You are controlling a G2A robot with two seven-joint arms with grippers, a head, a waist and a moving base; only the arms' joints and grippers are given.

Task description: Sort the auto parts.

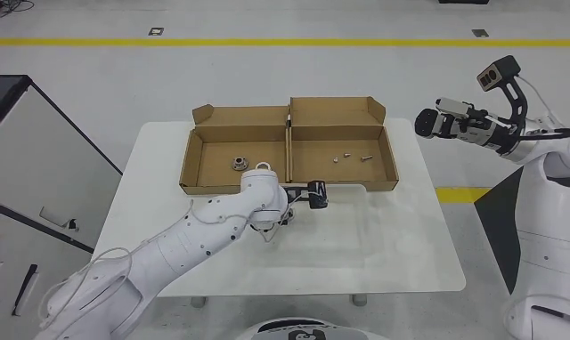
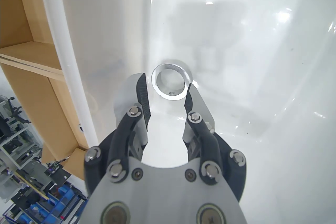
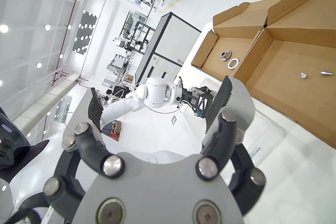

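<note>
Auto parts are lying in the cardboard box on the bench. From above, a flanged hub is sitting in the left compartment and three small bolts in the right, while my left tool is hanging just in front of the box and my right tool is hovering near the bench's far right corner. My left wrist is showing its tool released, a metal ring lying between the tips. My right wrist is showing that tool spread wide, gripping nothing, and a flat washer lying beside the hub.

No legible text, label or number anywhere (signs included).
</note>
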